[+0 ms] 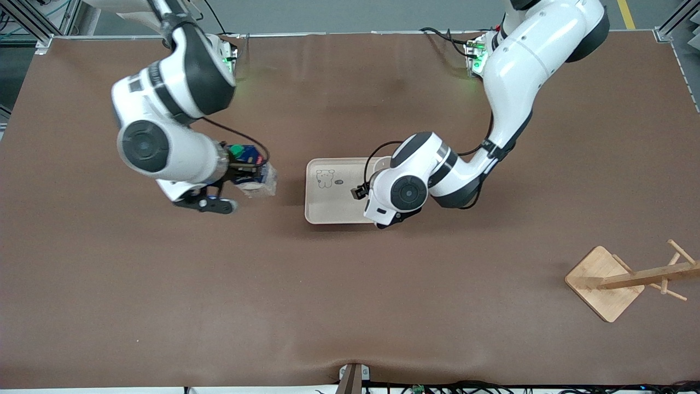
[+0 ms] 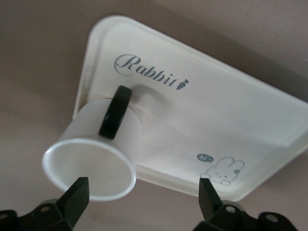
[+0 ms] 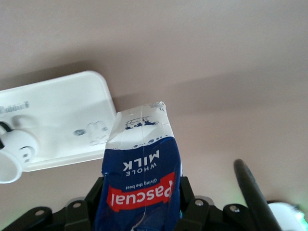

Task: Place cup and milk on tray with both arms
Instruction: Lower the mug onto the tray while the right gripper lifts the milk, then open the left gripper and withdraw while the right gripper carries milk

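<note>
one cup [image 2: 98, 149] set on tray [image 2: 250, 115] under wide-open left claw [image 2: 144, 195], freeing room; right claw [image 3: 139, 211] clamping milk [image 3: 139, 168] aloft over counter [image 1: 350, 306] beside tray, ready for carrying over.

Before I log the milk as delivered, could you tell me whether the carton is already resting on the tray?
No: the milk is clamped in the right hand above bare table, beside the tray, not on it.
</note>
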Controlling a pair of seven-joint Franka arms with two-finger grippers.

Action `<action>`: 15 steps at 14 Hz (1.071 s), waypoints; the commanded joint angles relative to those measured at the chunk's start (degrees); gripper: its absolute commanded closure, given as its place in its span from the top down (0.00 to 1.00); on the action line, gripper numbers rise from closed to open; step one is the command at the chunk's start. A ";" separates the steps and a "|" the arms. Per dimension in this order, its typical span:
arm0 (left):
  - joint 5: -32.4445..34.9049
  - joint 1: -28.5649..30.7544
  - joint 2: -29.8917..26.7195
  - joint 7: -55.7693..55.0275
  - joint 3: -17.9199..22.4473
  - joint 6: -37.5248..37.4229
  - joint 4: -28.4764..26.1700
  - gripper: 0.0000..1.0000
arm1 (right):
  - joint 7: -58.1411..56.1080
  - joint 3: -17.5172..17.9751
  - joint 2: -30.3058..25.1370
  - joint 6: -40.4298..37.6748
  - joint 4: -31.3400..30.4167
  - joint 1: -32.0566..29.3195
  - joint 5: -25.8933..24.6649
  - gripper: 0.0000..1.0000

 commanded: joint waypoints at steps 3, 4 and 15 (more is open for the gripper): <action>4.33 5.76 -14.29 6.54 0.47 -7.44 -1.60 1.00 | 10.67 -0.56 6.66 6.10 4.91 5.55 1.75 0.00; 4.60 7.34 -16.14 9.71 0.47 -9.55 -1.60 1.00 | 10.85 -0.47 8.06 7.94 5.00 6.94 1.76 0.00; 6.88 28.44 -31.98 34.16 0.47 -20.46 -1.60 1.00 | 16.65 -0.65 14.05 15.43 4.82 14.08 0.88 0.00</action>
